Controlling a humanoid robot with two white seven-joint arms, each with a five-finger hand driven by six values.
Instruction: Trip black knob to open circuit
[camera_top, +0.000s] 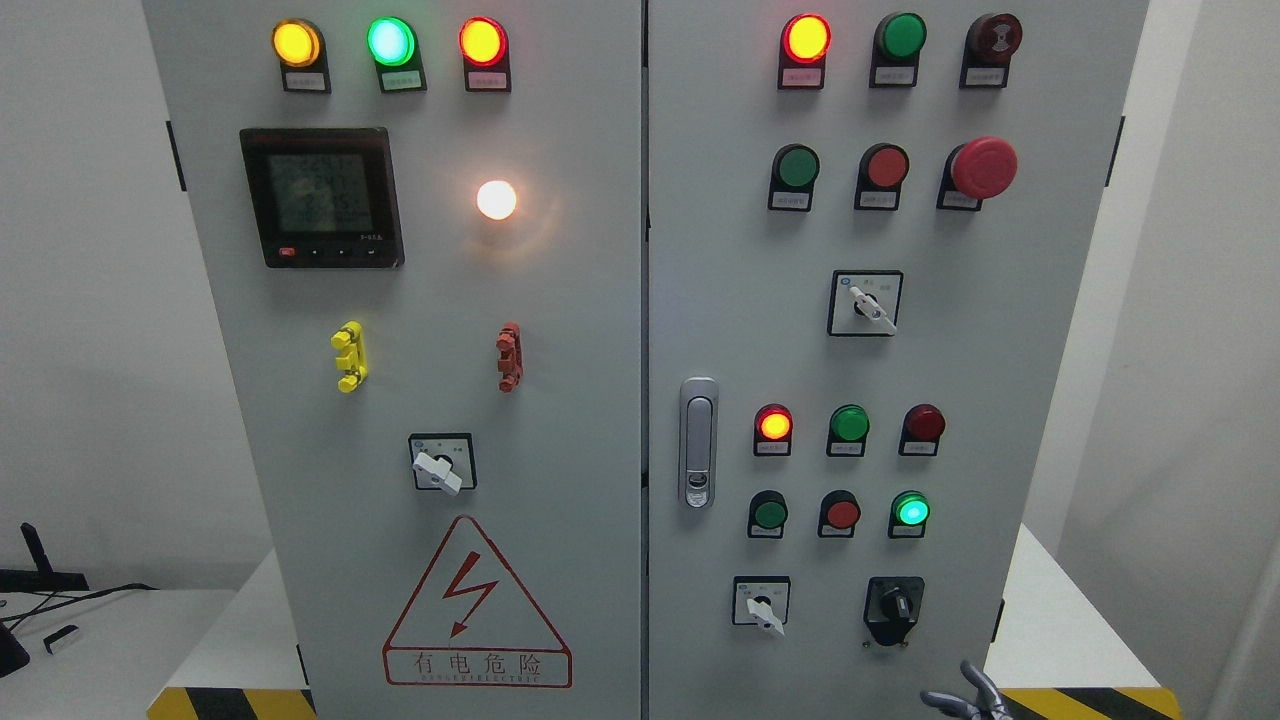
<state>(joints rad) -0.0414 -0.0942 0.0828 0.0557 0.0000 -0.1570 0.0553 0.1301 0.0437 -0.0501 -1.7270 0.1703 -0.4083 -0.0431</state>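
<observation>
- White walls frame our grey cabinet (560, 400).
- Black knob (893, 606) sits near the cabinet's lower right corner.
- Our right hand (968, 696), fingers spread and empty, lies just below-right of it; we judge it nearer.

Matt grey metal cabinet (560, 400); glossy black plastic knob (893, 604).

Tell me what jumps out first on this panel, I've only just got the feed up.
The white lamp glowing mid left door, right of the meter, grabs the eye first. Next comes the big red mushroom button at the upper right and the red lightning warning triangle at the bottom of the left door. The black knob sits low on the right door, with a robot hand just peeking in below it.
</observation>
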